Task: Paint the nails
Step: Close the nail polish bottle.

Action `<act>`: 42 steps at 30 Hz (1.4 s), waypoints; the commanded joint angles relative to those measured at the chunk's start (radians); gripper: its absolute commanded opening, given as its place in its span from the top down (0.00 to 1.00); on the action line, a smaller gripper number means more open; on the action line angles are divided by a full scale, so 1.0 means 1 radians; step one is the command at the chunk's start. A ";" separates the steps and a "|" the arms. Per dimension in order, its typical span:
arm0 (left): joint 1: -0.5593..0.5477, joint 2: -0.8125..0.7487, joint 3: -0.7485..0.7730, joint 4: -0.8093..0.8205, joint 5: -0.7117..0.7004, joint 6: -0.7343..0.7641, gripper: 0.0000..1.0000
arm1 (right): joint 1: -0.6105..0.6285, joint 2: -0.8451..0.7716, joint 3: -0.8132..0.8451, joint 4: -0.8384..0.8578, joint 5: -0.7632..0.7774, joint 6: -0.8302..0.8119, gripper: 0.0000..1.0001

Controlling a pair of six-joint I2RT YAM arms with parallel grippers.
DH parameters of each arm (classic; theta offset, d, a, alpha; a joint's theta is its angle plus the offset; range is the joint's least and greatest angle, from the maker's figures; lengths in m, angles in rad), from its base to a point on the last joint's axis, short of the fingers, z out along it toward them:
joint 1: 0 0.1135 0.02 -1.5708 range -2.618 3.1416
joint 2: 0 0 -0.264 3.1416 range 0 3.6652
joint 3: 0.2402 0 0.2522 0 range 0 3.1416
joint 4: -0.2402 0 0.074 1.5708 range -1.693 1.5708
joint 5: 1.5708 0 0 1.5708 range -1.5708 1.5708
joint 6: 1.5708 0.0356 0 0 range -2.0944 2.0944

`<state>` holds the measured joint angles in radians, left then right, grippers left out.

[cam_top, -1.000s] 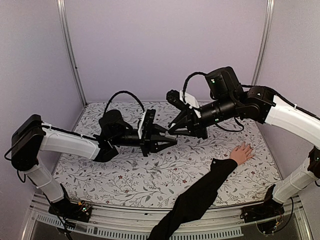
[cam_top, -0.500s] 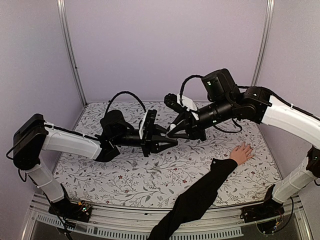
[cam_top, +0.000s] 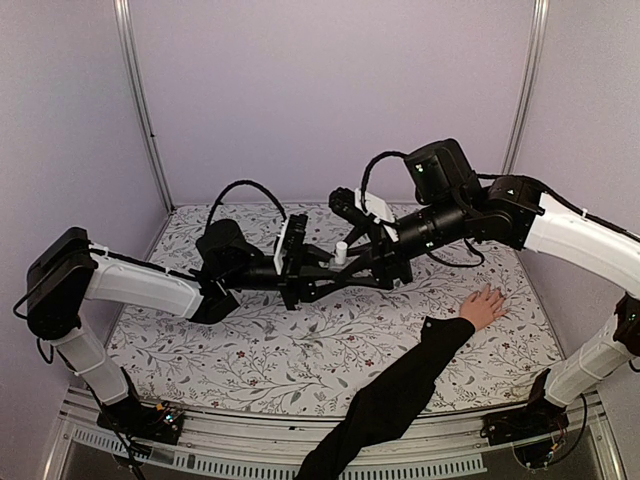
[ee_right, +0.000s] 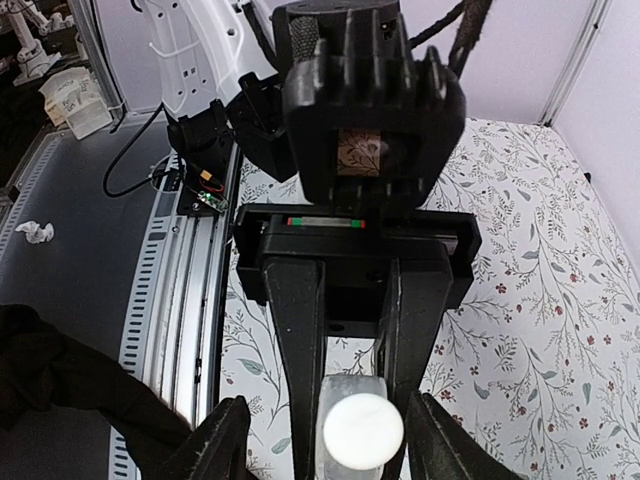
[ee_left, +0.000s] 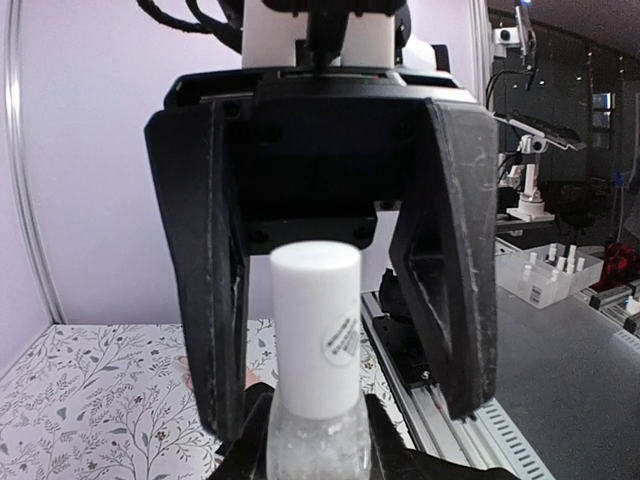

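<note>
Hand (cam_top: 487, 305) flat on flowery table (cam_top: 250, 350), fingers pointing toward far right corner, left tool (cam_top: 330, 272) gripping upright bottle (ee_left: 318, 448), right tool (ee_right: 330, 440) wide around its cap (ee_left: 315, 330), lilac walls (cam_top: 330, 100).

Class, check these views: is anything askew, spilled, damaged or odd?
Nothing stands out. The bottle sits upright in the left gripper, white cap on, no spill visible. The open right gripper straddles the cap. The hand lies flat on the table.

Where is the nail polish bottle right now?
In the top view the bottle is held above the middle of the table in the left gripper, its white cap between the right gripper's open fingers.
</note>
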<state>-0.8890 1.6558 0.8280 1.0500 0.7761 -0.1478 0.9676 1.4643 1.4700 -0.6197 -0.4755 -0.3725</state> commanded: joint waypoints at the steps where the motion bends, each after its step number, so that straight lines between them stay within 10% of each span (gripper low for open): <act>1: 0.013 -0.005 -0.004 0.051 0.025 -0.009 1.00 | -0.013 -0.052 -0.023 0.033 0.020 0.019 0.42; 18: 0.017 0.022 0.047 -0.001 0.273 -0.027 1.00 | -0.020 -0.106 -0.033 0.121 -0.141 -0.022 0.44; 42: 0.012 0.036 0.061 0.027 0.327 -0.090 1.00 | 0.019 -0.048 -0.028 0.105 -0.177 -0.075 0.82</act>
<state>-0.8814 1.6890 0.8745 1.0550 1.0931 -0.2222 0.9775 1.4113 1.4334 -0.5240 -0.6468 -0.4389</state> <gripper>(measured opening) 0.214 0.218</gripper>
